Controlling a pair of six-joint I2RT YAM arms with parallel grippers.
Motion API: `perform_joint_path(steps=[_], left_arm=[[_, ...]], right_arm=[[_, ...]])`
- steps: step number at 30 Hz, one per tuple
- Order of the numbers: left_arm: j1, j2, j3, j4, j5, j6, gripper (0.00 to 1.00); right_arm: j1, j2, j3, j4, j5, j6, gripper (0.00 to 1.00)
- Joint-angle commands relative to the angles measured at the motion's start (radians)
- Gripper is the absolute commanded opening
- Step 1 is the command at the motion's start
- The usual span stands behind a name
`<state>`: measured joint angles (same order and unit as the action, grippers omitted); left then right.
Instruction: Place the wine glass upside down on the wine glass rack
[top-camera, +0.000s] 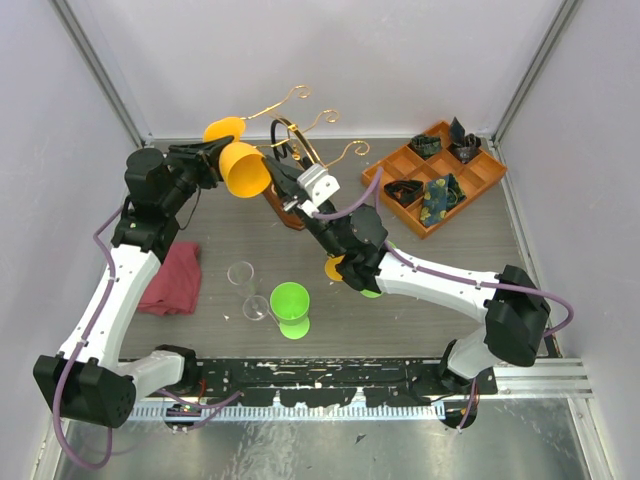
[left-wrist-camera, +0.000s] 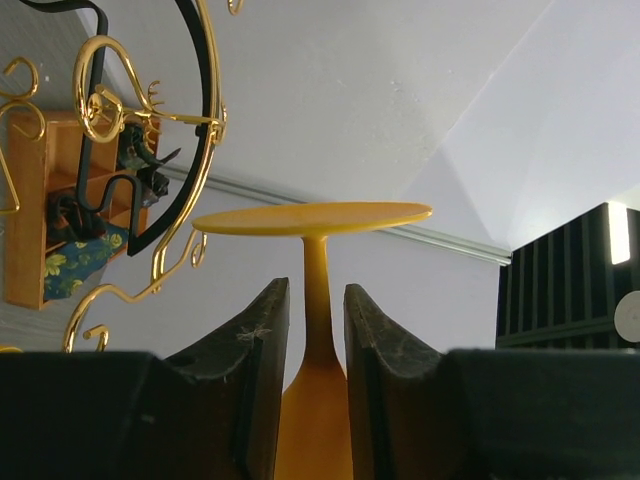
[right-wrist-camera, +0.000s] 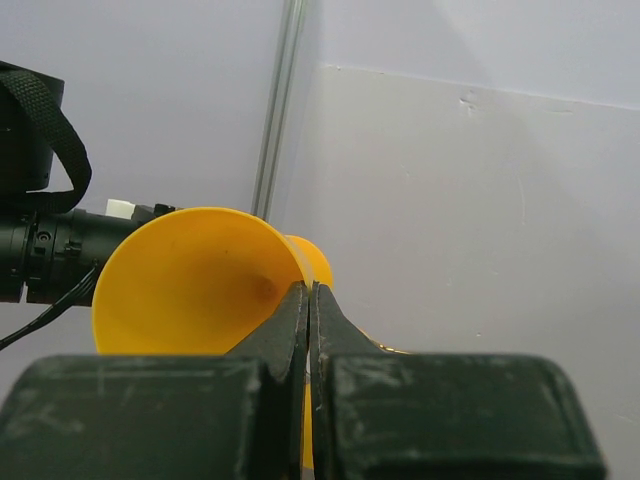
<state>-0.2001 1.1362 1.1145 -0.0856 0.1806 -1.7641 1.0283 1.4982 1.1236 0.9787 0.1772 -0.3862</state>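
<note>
Wine glass (top-camera: 245, 170) slanted, foot rearward, mouth toward right end effector (right-wrist-camera: 308, 295)

We see a red cloth (top-camera: 172, 280) at left, near one clear wine glass and a green plastic wine glass (top-camera: 290, 302). At far right we find an orange compartment tray (top-camera: 483, 173) holding dark items and floral fabric (top-camera: 440, 197).
</note>
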Motion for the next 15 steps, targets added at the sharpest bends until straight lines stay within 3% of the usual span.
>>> perform_joint_path(steps=[1, 7, 15], left_arm=[[-0.013, 0.009, 0.008, 0.034, 0.050, -0.004, 0.35], [-0.015, 0.017, 0.010, 0.051, 0.060, -0.015, 0.32], [-0.015, 0.019, 0.004, 0.077, 0.066, -0.018, 0.05]], right_arm=[[0.014, -0.050, 0.017, 0.074, -0.079, 0.051, 0.01], [0.014, -0.044, 0.016, 0.072, -0.112, 0.058, 0.01], [0.014, -0.042, 0.021, 0.049, -0.113, 0.057, 0.01]])
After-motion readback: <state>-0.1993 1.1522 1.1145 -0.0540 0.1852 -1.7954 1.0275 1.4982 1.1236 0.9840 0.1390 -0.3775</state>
